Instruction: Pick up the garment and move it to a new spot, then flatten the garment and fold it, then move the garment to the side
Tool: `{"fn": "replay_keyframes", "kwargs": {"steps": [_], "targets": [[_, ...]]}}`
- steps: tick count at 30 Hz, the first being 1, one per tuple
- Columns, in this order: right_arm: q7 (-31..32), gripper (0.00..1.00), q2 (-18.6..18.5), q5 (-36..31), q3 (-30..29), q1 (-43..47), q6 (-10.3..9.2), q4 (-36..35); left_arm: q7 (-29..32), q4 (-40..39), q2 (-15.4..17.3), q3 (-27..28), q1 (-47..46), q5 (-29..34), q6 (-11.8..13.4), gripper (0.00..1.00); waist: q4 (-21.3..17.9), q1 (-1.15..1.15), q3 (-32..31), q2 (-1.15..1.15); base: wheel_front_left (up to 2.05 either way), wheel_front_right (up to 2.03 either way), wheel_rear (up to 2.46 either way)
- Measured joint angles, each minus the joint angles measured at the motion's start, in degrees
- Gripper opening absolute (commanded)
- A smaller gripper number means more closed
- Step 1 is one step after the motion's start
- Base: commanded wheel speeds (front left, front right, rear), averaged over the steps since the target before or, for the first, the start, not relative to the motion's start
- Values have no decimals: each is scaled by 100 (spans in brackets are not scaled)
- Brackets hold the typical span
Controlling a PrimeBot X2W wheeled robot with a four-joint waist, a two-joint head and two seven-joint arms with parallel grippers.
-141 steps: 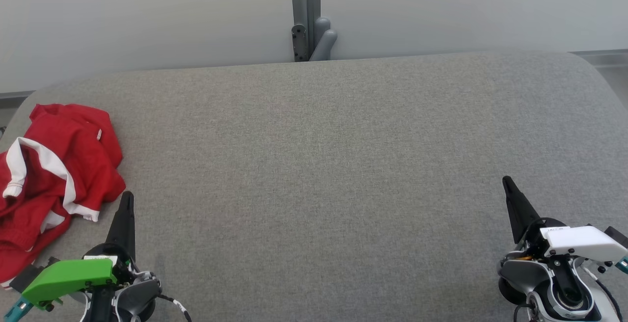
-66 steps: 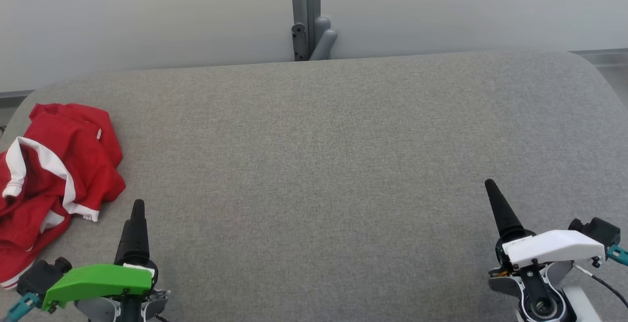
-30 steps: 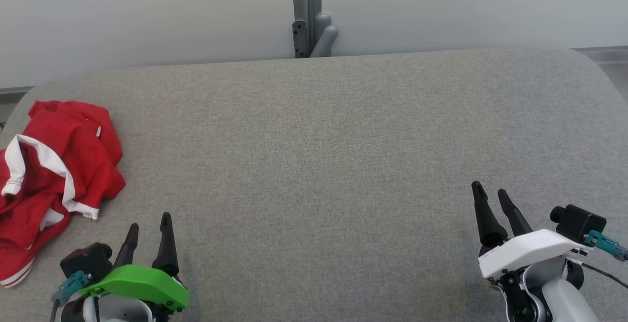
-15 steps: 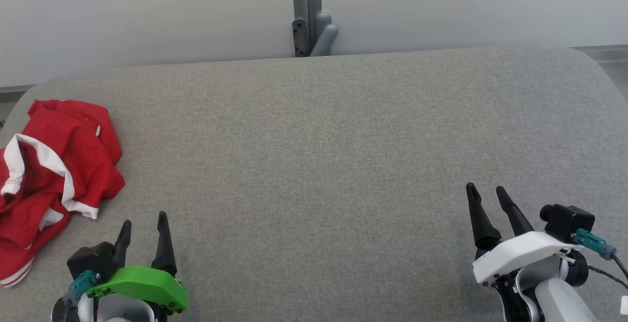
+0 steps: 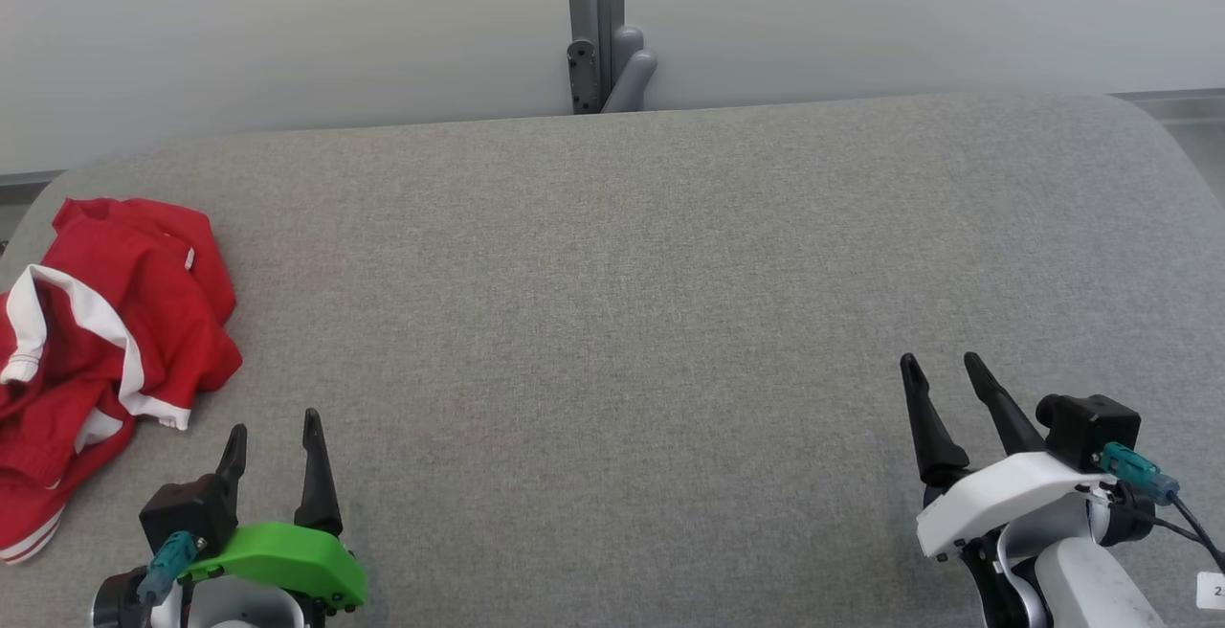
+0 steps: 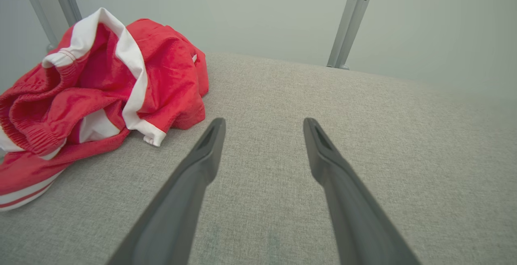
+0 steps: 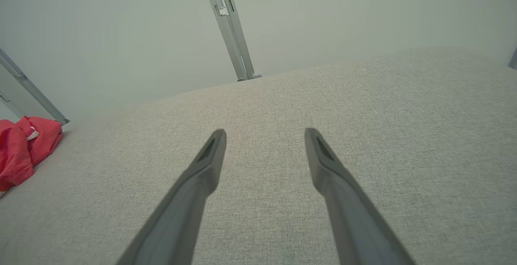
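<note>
As the head view stands, you have the garment (image 5: pixel 105 322), a crumpled red piece with white trim, heaped at the far left edge of the grey padded surface (image 5: pixel 612 322), with nothing holding it. Your left gripper (image 5: pixel 273 422) sits near and just right of it, fingers spread and empty, clear of the cloth. Your right gripper (image 5: pixel 940 360), likewise spread and empty, is well apart at the near right. Through the left wrist view, the garment (image 6: pixel 101 83) lies ahead and to the left of the left gripper (image 6: pixel 263 121). Its white-edged hem corner (image 6: pixel 153 135) is just beside the fingertip on that side, not touching. Judged from its folds and sheen, the cloth is light, soft and somewhat slippery; expect it to sag and unfurl when lifted. Take a raised fold or the gathered waistband (image 6: pixel 28 135) rather than a flat layer. Through the right wrist view, the garment (image 7: pixel 24 148) shows far off to the left of the right gripper (image 7: pixel 264 131), whose fingers stand apart.
</note>
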Motion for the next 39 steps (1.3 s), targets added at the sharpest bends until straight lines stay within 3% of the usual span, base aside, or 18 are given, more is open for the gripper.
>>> {"fn": "replay_keyframes", "kwargs": {"steps": [11,30,39], "targets": [[-144,100,26,-559,-12,8,0,35,-131,140,-112,170,8,588,-201,100,-22,0,-22,0,0,0,0],[-330,100,-18,-1211,70,58,1,147,-331,270,-238,312,89,1490,-291,100,-1,0,-22,0,0,0,0],[-387,100,-71,-1368,187,76,1,126,-389,334,-297,441,97,1678,-311,100,336,0,16,0,0,0,0]]}}
